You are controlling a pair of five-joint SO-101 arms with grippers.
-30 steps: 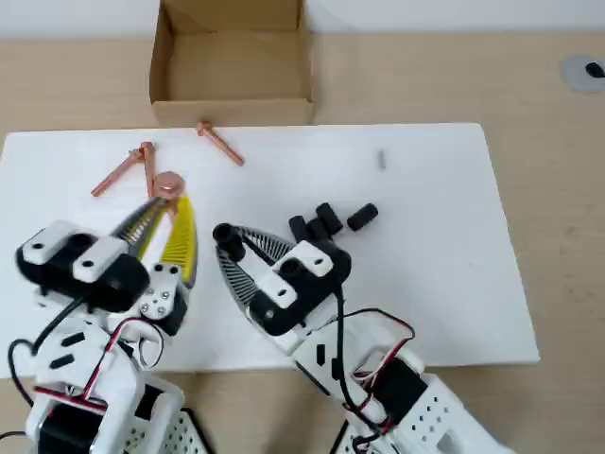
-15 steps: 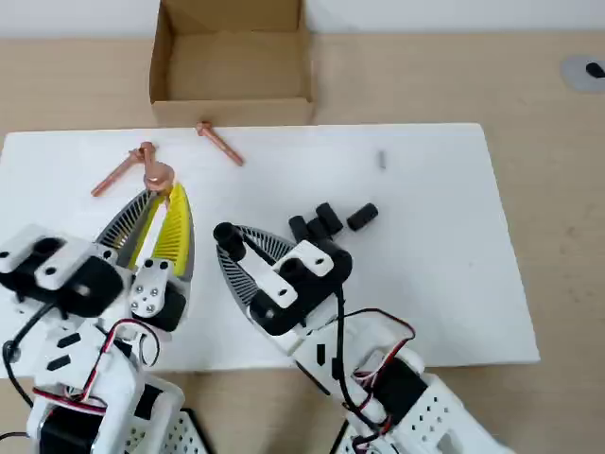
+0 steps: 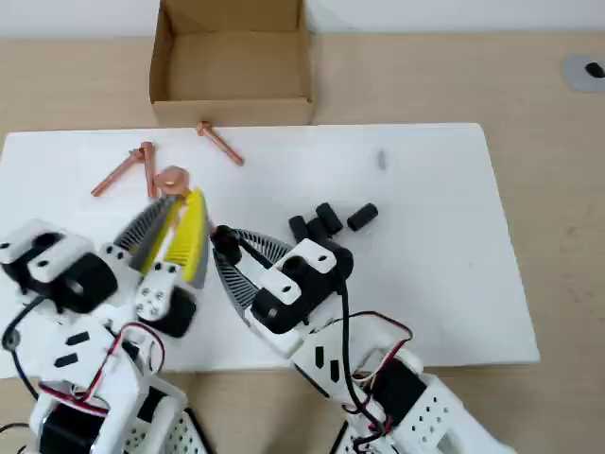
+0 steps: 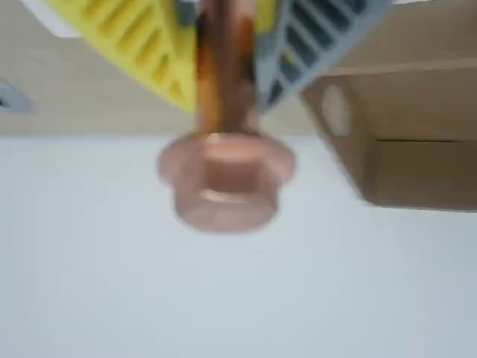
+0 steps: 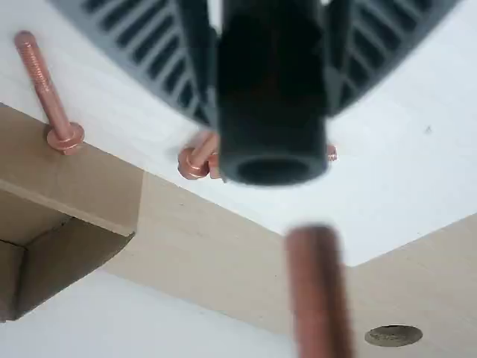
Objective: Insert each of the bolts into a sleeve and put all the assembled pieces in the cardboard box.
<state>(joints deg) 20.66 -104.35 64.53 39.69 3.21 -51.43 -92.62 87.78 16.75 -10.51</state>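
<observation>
My left gripper [image 3: 176, 197], with one yellow and one grey finger, is shut on a copper bolt [image 3: 170, 179] over the left of the white mat; the left wrist view has its flanged head [image 4: 226, 177] sticking out past the fingertips. Just to its right, my right gripper [image 3: 225, 240] is shut on a black sleeve [image 5: 272, 97]. In the right wrist view the held bolt's shank [image 5: 317, 292] lies close below the sleeve's open end. Three loose bolts [image 3: 219, 144] [image 3: 117, 176] [image 3: 147, 163] lie near the cardboard box [image 3: 232, 57]. Several loose sleeves [image 3: 326, 220] lie mid-mat.
The white mat [image 3: 435, 284] covers most of the wooden table. The open box stands at the mat's far edge, left of centre. A grey disc [image 3: 583, 70] sits at the table's far right. The arms' bases and cables crowd the near edge.
My left gripper has swung first away, then right and back with the bolt, ending closer to the right gripper. The right gripper with the sleeve has edged slightly left.
</observation>
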